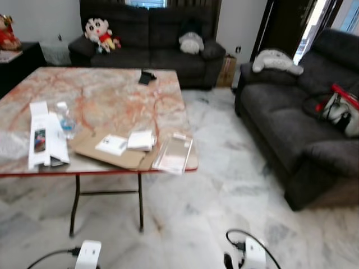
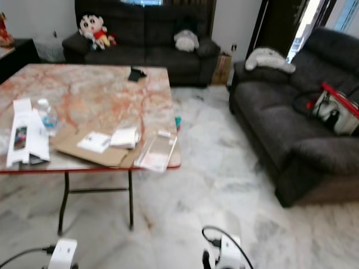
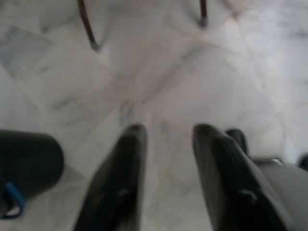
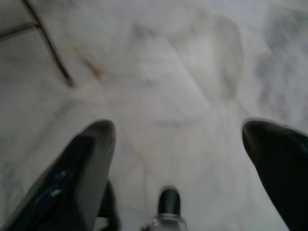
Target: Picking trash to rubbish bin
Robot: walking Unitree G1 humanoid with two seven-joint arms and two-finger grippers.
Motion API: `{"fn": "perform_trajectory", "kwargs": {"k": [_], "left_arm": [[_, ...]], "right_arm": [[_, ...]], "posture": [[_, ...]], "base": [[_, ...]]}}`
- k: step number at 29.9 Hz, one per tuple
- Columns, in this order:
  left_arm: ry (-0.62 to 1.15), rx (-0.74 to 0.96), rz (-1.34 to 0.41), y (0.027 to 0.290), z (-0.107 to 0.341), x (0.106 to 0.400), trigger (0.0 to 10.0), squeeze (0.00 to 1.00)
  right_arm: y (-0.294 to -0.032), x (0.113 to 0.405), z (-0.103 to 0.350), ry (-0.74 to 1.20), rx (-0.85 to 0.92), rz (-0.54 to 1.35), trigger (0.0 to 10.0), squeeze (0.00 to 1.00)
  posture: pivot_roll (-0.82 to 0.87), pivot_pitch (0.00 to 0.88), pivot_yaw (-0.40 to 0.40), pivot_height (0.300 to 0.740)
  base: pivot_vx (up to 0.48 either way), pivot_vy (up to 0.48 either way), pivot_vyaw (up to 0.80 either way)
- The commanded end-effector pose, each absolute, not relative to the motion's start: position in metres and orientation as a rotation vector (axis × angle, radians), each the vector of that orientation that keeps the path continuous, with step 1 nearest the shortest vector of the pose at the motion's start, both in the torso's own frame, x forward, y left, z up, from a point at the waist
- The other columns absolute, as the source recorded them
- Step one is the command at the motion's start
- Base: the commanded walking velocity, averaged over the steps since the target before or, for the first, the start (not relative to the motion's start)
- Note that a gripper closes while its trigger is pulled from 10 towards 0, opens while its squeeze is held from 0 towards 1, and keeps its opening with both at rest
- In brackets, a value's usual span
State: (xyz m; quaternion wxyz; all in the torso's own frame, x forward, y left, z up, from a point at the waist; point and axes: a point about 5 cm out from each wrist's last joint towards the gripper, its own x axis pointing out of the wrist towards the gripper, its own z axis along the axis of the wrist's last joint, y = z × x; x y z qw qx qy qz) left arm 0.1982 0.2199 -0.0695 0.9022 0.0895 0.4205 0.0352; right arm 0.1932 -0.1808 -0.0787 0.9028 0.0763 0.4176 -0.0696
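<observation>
Left eye view: a folding table with a pink-veined marble-look top (image 1: 112, 95) is the landmark; near its front edge lie the likely trash items: a flat brown cardboard sheet (image 1: 106, 151) with white paper packets (image 1: 140, 140) on it, a clear plastic blister tray (image 1: 174, 153) overhanging the front-right corner, a small clear plastic water bottle (image 1: 65, 120) toward the front-left, and a white folded box (image 1: 44, 140) beside the bottle. Dark grey sofas sit behind and right of the table; what looks like a dark rubbish bin shows at the left edge of the left wrist view. Both wrists hang low in front of the table, well apart from it. Right eye view: same layout; the tray's long axis runs front to back across the table edge, lying ahead and slightly left of the right arm, which looks to be the nearer one. Left wrist view: left gripper (image 3: 166, 159) over marble floor near the table legs, fingers slightly apart, holding nothing. Right wrist view: right gripper (image 4: 178, 144) over bare floor, fingers spread wide, empty. Judgement: still approaching; nothing picked yet.
</observation>
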Motion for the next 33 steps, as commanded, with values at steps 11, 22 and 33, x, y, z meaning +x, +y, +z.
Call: {"fn": "perform_trajectory", "kwargs": {"k": [11, 22, 33], "left_arm": [[0.877, 0.215, 0.075, 0.227, -0.069, 0.197, 10.0, 0.0], [0.599, 0.275, 0.028, 0.215, -0.028, 0.256, 10.0, 0.0], [0.383, 0.268, -0.037, 0.191, 0.011, 0.3, 10.0, 0.0]], "right_arm": [[-0.175, 0.2, -0.075, 0.843, 0.164, -0.125, 10.0, 0.0], [-0.178, 0.224, -0.06, 0.737, 0.188, -0.138, 10.0, 0.0], [-0.174, 0.269, -0.025, 0.539, 0.188, -0.076, 10.0, 0.0]], "posture": [[0.11, 0.0, -0.039, 0.74], [0.12, 0.0, -0.044, 0.74], [0.12, 0.0, -0.044, 0.74]], "base": [[0.0, 0.029, 0.0], [0.0, 0.0, 0.34], [0.0, 0.0, 0.0]]}}
